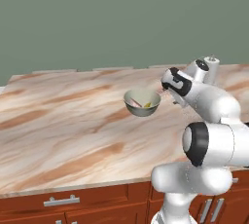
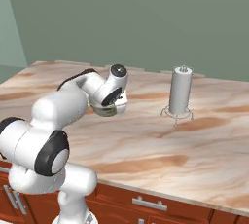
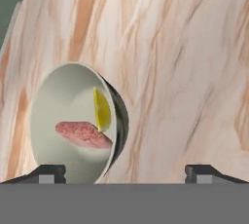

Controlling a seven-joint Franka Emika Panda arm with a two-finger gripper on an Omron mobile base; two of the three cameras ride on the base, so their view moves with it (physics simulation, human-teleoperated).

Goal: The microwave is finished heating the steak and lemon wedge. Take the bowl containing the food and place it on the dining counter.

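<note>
Bowl mid dining counter, far from edges.

Cream-lined bowl, pink steak, yellow lemon wedge, brown-veined counter.

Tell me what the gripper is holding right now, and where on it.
Seemingly nothing: the bowl sits below the wide-apart fingertips without visible contact on the dining counter.

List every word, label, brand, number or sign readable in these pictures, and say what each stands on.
None: no readable text anywhere. The bowl, the steak, the lemon wedge, the dining counter and the grey cylinder on its wire stand all carry plain, unmarked surfaces.
</note>
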